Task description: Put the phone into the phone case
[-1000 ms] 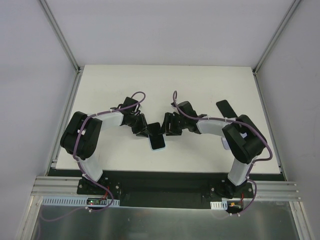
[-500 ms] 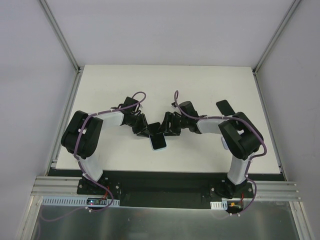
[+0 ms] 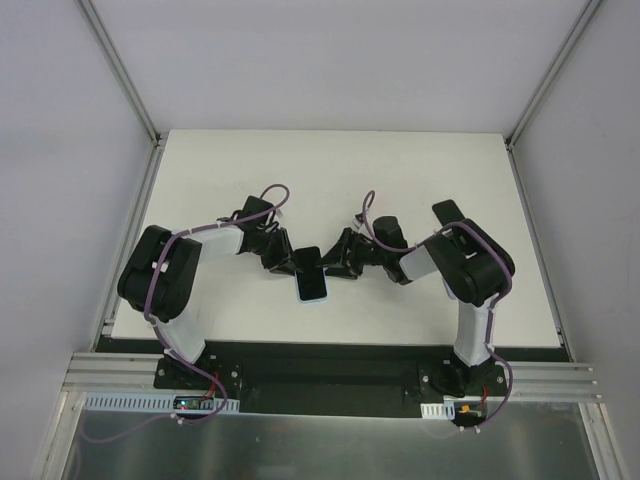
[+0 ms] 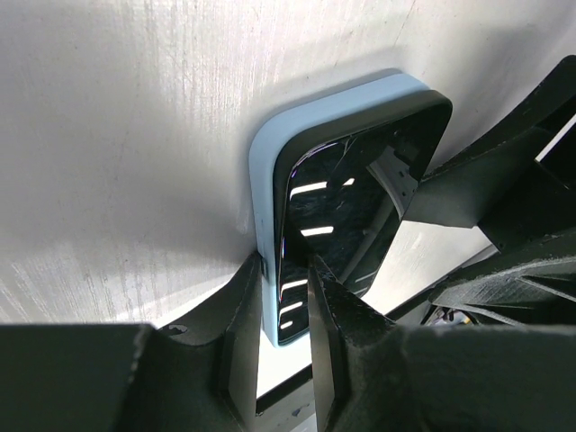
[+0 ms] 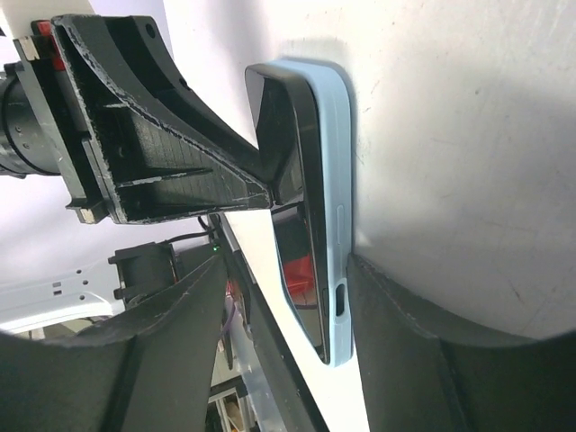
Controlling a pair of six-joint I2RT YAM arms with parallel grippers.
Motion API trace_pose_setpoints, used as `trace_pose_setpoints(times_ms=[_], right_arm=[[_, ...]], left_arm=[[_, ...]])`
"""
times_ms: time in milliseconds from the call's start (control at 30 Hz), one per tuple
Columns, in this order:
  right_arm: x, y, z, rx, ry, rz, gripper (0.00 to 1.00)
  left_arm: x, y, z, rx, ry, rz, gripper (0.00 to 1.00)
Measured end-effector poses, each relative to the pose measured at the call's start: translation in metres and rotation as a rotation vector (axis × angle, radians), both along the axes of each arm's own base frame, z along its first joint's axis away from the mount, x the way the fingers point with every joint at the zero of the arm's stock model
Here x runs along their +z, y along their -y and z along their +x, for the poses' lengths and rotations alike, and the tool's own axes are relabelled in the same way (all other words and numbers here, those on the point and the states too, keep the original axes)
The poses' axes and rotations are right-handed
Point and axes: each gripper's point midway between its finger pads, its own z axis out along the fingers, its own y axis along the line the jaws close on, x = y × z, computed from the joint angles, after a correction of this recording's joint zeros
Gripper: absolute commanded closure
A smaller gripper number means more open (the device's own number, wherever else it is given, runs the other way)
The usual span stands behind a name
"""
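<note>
The black phone (image 3: 313,284) sits in a light blue case (image 4: 264,184) and is held with its screen up at the middle of the table. My left gripper (image 3: 288,262) is shut on the left long side of the phone and case, with its fingers (image 4: 241,335) on both faces. My right gripper (image 3: 338,267) is open and straddles the right long side. One finger (image 5: 407,360) rests against the case's back (image 5: 335,171). The other finger stands off from the screen (image 5: 290,180). The left gripper (image 5: 171,171) shows in the right wrist view.
A flat black object (image 3: 448,214) lies at the back right, partly behind my right arm. The white table (image 3: 330,165) ends at the frame walls on both sides and at the black base rail (image 3: 330,360) in front.
My right arm has folded in and its gripper has turned, while it still straddles the phone. The phone and my left gripper have hardly moved.
</note>
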Motion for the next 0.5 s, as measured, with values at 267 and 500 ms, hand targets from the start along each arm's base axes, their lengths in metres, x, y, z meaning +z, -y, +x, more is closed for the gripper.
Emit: trace_pose_setpoints(times_ms=[267, 500], right_arm=[[0.0007, 0.0, 0.0025, -0.014, -0.05, 0.084, 0.44], [0.0025, -0.0012, 0.0042, -0.021, -0.072, 0.115, 0.45]], left_arm=[[0.0001, -0.0004, -0.0006, -0.002, 0.016, -0.013, 0.96], [0.0005, -0.0014, -0.0007, 0.001, 0.02, -0.02, 0.96]])
